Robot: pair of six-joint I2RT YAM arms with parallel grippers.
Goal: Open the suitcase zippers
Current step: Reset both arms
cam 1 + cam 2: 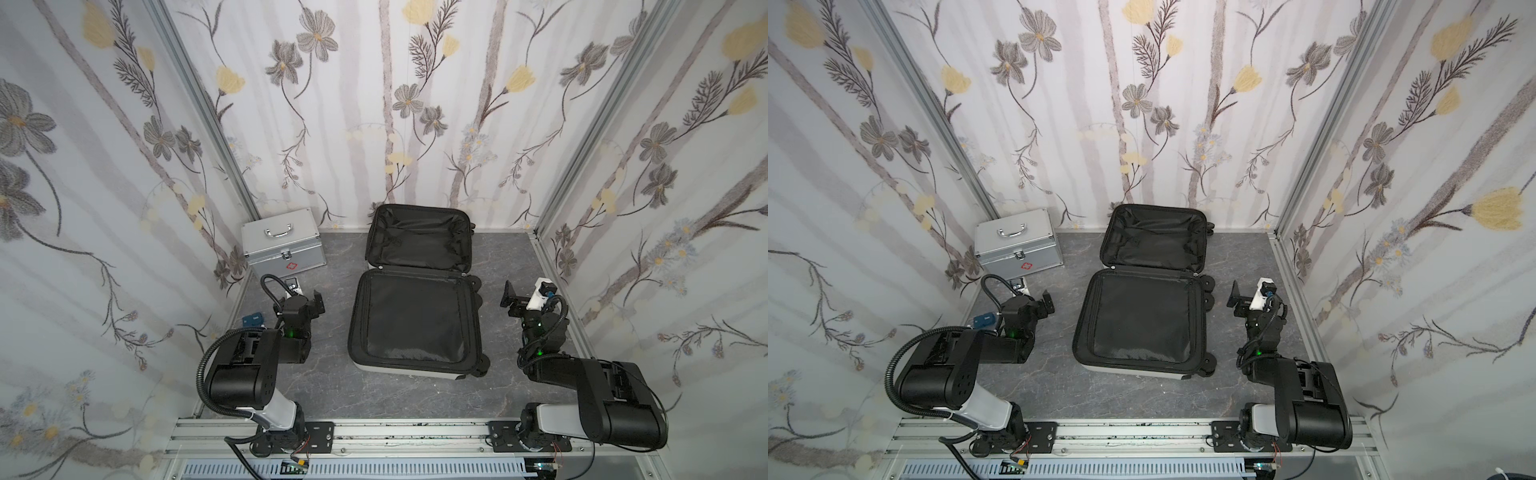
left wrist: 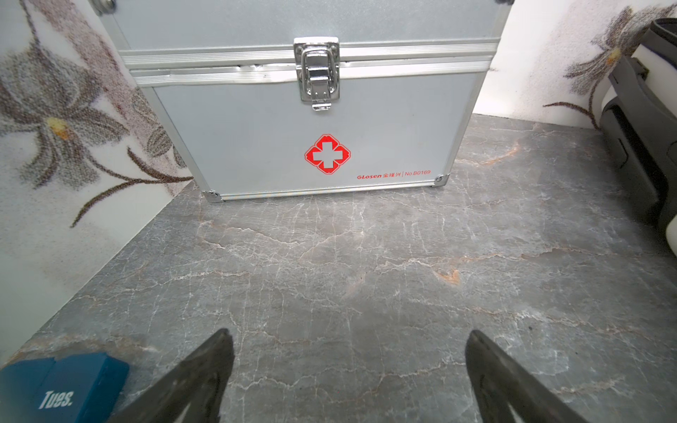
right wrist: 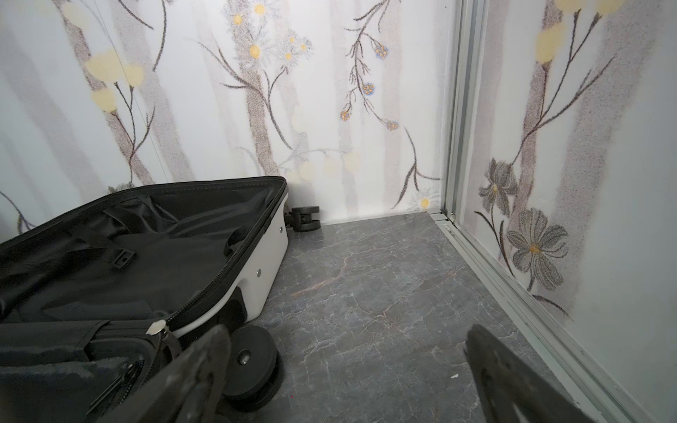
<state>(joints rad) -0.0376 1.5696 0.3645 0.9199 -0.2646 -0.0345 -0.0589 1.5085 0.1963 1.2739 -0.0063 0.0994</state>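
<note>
The suitcase (image 1: 415,320) (image 1: 1138,320) lies spread open in the middle of the grey floor. Both halves show black lining, and the far half leans near the back wall. The zippers (image 3: 205,296) run as a black track along the rims of the white shell (image 3: 263,263), with a small metal pull (image 3: 157,327) at the hinge corner. My left gripper (image 1: 316,302) (image 2: 348,340) hangs open left of the case, facing away from it, with bare floor between its fingers. Right of the case, by its wheels (image 3: 252,360), my right gripper (image 1: 509,296) (image 3: 348,337) is open and holds nothing.
A silver metal case (image 1: 282,245) (image 2: 322,121) with a red cross stands at the back left corner. A small blue box (image 1: 252,320) (image 2: 62,388) lies beside the left arm. Flowered walls enclose three sides, and an aluminium rail (image 1: 415,432) runs along the front.
</note>
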